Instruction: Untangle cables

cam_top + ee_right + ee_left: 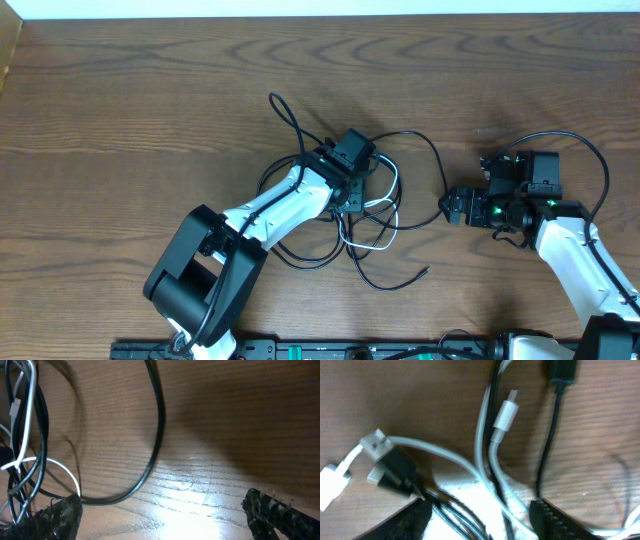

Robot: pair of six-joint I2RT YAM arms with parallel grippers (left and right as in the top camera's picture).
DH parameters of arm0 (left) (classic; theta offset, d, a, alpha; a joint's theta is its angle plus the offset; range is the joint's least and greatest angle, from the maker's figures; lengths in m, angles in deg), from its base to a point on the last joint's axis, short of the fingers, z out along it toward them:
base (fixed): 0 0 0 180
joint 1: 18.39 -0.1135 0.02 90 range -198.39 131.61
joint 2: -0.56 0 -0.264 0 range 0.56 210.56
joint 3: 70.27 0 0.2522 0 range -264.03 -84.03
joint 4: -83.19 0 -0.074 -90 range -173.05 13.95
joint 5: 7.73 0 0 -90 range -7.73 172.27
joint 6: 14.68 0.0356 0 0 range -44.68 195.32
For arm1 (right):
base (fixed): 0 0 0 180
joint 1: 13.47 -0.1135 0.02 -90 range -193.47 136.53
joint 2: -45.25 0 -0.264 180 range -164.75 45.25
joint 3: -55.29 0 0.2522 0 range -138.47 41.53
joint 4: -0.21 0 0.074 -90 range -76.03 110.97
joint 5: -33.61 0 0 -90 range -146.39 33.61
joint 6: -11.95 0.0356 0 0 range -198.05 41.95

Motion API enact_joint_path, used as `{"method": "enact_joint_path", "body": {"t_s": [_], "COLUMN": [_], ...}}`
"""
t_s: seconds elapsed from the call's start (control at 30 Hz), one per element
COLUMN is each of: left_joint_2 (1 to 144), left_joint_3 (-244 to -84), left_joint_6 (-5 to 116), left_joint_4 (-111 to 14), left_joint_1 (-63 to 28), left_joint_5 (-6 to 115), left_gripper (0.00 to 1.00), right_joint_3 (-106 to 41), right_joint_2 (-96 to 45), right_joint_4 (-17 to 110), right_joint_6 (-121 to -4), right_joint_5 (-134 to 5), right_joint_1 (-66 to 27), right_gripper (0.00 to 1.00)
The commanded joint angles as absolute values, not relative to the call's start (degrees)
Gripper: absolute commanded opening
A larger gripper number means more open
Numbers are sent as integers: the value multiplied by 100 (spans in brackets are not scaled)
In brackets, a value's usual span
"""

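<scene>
The left jaws stand spread over the knot of cables (365, 218). 1 dark fingertip (405, 524) shows low on each side of the wrist view, and the cords run through the gap between them; I cannot tell whether either pad touches a cord. Just ahead lies a black plug (397, 466) beside a pale connector (374, 441). Beyond these the white cable (487, 460) doubles back, its slim white plug (506, 412) pointing away. Farthest off, a second black plug (564, 372) sits at the top edge.

The right jaws are spread wide, holding nothing, over bare worktop (225, 420) and apart from the knot. 1 black cable (159, 430) curves past ahead of them, and the tangle of black and white cords sits at the left edge of that view.

From overhead, the knot lies mid-worktop under the left arm (280, 205). Black loops reach toward the far side and toward the right arm (570, 245).
</scene>
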State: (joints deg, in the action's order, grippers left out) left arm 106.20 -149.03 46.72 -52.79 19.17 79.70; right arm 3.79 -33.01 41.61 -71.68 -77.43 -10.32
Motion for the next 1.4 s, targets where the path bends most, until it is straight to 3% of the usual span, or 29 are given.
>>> {"method": "enact_joint_path", "body": {"t_s": [0.0,0.27,0.37,0.73,1.37], "left_joint_2": [10502,10522,10568,10970,11459], "left_joint_3": [-14905,-14719,-14623,-14597,-14597], "left_joint_6": [4615,4409,4407,4412,4420], "left_joint_4": [-5006,-5130,-5310,-5447,-6984], "left_joint_1": [1897,1904,1915,1937,1930], "left_joint_5": [8370,8595,8539,8447,9695], "left_gripper": [72,73,70,8,8], "right_joint_3": [416,416,416,416,416], "right_joint_2": [-3314,-3314,-3317,-3314,-3314], "right_joint_4": [4167,4167,4167,4180,4183], "right_joint_6": [-7124,-7124,-7124,-7127,-7127], "right_joint_5": [-7754,-7754,-7754,-7754,-7749], "right_joint_1": [-1018,-1018,-1018,-1018,-1018], "right_gripper": [99,99,99,99,99]}}
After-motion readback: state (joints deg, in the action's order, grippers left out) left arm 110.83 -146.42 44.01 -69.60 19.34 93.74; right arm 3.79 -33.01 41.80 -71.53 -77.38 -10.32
